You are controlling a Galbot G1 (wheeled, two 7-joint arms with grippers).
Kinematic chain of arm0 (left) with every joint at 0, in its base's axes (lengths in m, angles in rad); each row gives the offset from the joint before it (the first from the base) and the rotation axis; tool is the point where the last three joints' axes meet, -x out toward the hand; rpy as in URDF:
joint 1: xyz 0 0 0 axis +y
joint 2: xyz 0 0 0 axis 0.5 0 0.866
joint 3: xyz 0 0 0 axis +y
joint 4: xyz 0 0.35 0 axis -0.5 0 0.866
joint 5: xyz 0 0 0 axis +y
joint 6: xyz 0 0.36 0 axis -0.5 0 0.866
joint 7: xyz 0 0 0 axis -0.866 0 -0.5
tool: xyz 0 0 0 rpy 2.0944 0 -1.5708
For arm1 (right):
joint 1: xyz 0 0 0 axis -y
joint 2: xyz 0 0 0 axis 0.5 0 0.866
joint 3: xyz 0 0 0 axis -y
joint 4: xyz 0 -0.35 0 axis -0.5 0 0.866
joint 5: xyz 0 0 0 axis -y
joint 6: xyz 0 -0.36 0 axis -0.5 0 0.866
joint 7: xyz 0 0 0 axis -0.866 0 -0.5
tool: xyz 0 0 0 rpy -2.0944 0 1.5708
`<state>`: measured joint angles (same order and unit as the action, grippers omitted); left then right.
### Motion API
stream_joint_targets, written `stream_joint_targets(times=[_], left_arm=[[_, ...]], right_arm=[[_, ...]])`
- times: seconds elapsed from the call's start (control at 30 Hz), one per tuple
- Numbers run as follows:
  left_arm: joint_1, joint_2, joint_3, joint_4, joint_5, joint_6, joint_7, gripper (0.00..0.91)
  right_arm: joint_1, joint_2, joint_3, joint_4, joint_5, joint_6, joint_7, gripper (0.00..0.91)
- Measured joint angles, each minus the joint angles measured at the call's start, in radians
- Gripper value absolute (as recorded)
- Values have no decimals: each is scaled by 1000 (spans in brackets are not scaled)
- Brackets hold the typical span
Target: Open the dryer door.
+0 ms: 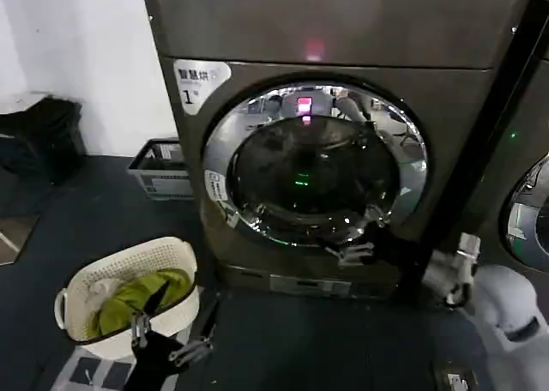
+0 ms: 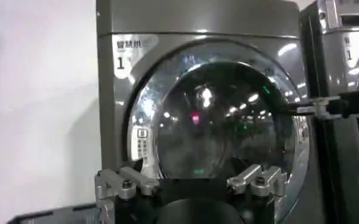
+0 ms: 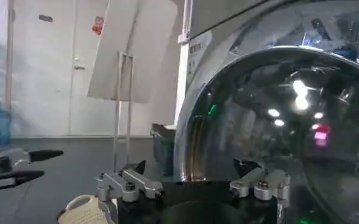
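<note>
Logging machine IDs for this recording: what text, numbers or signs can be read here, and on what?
"1": white sticker at the dryer's upper left front; the Chinese line above it reads "智慧烘".
Small sticker on the dryer door chrome ring: unreadable.
Label on the grey crate: unreadable.
Red sign on the far wall: unreadable.

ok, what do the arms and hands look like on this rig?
Right arm: smooth white rounded shell, ending in a silver-grey metal hand. Left hand: black body, grey metal finger brackets, pointed black tips. Wrist views show silver finger mounts with black screws on a black base.
</note>
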<state>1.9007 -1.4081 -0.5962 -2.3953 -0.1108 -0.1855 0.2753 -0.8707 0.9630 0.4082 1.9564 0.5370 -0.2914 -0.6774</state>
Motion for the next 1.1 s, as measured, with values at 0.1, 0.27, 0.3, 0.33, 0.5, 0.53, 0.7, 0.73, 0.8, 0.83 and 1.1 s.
stream_joint_targets(times=[0.1,0.27,0.3,0.33,0.5,0.53,0.7,0.73,0.8,0.83,1.1], left_arm=[[-6,-7,2,-1,2,6,-18,907],[-6,-20,2,-2,31,15,-14,907],[-3,-21,3,-5,37,17,-14,907],[-1,-22,5,-9,40,22,-14,907],[7,-27,9,-23,42,23,-16,907],[9,-28,10,-27,43,27,-16,907],[12,-34,15,-31,47,60,-16,907],[11,-36,17,-32,46,67,-17,907],[9,-39,18,-32,48,72,-17,907],[9,-40,19,-33,48,76,-17,907],[10,-41,21,-36,48,75,-13,907]], right_arm=[[57,21,-64,-43,-31,1,1,907],[145,70,-152,-122,-67,5,-6,907],[162,81,-166,-138,-75,9,-6,907],[179,91,-180,-155,-81,12,-6,907],[252,134,-239,-229,-119,21,-30,907],[264,141,-250,-239,-121,22,-30,907],[312,175,-296,-287,-139,28,-25,907],[320,182,-305,-293,-143,28,-25,907],[333,198,-323,-304,-156,28,-21,907],[339,205,-332,-310,-163,29,-20,907],[372,253,-388,-345,-186,32,-3,907]])
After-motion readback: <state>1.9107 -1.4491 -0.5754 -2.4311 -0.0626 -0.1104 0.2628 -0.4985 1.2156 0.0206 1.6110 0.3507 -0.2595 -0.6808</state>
